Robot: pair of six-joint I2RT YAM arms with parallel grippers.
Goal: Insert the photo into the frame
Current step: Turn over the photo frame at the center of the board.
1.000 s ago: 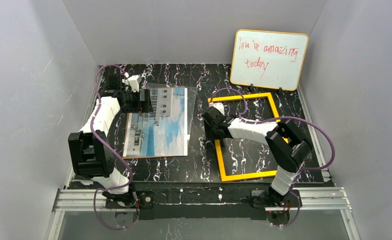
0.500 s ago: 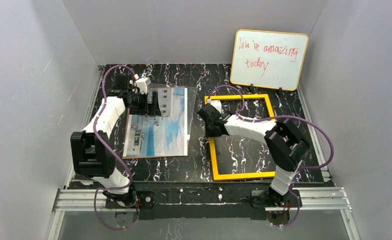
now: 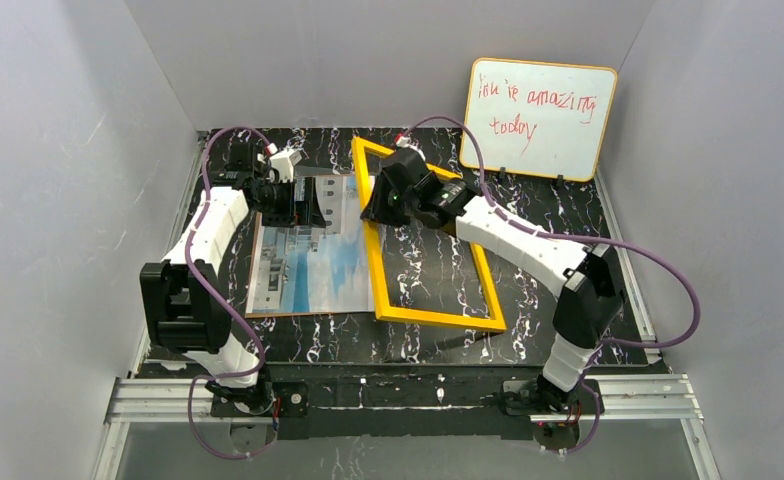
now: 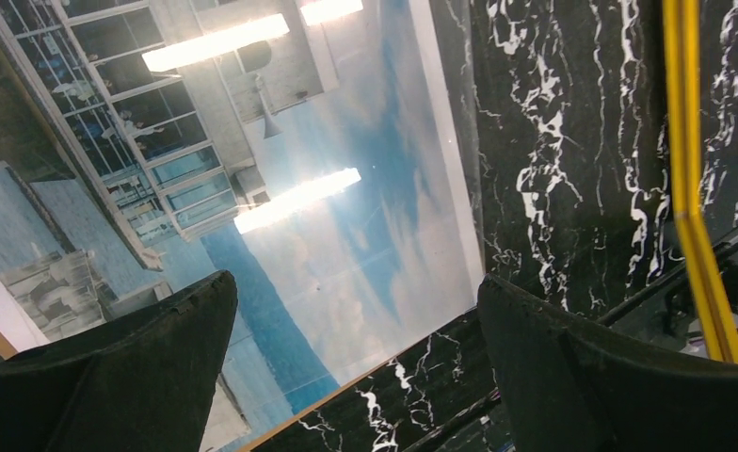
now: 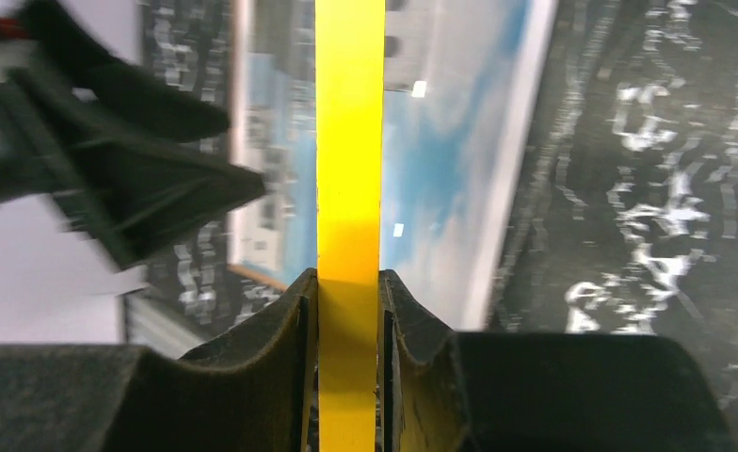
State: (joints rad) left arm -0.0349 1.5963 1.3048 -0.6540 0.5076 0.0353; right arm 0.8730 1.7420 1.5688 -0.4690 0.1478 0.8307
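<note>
Right wrist view: the right fingers [image 5: 271, 358] are pressed shut on the thin yellow rim of the frame [image 5: 349, 141], which runs straight out between them. In the top view the frame is tilted, its left side raised at these fingers and its right side low over the black marbled bench [image 3: 588, 205]. The left fingers [image 4: 139, 367] are spread wide, gripping nothing, and the photo [image 4: 346, 217] lies face up directly beneath them.

whiteboard [image 3: 538, 118] | red handwriting | "You're amazing today"
</note>
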